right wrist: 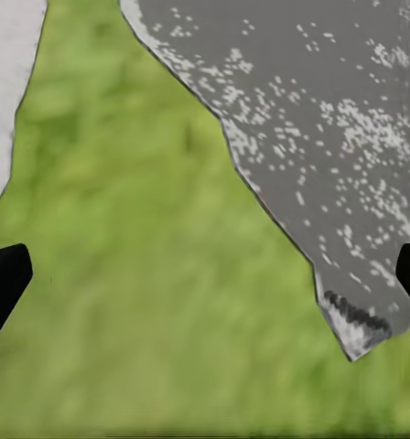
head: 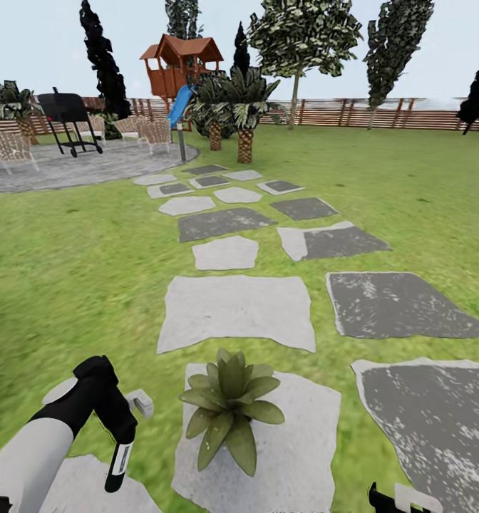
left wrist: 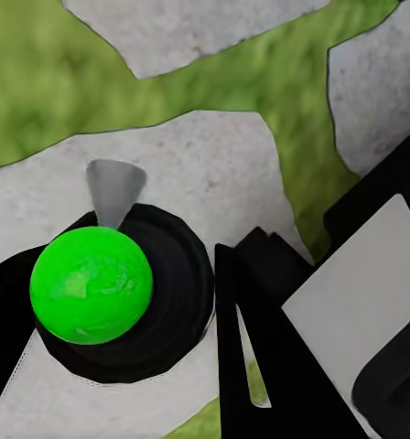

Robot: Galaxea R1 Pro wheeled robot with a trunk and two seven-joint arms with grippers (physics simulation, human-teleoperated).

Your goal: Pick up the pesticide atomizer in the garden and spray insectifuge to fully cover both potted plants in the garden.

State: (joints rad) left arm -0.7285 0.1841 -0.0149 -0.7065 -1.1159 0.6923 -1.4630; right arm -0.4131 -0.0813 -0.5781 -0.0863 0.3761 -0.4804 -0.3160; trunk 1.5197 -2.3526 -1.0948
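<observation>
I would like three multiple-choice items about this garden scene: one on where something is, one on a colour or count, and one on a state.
1. Where does the potted plant stand?
A. on a light grey stone slab
B. on bare lawn
C. on the round paved patio

2. What colour is the slide on the wooden play tower?
A. red
B. blue
C. yellow

3. What is the state of the left gripper?
A. open above the plant
B. shut on the pesticide atomizer
C. open and resting on the grass

Answers:
1 A, since the stone slab lies under the plant in the head view.
2 B, since the slide is plainly blue against the brown play tower.
3 B, since the pesticide atomizer hangs from the closed left gripper beside the plant.
</observation>
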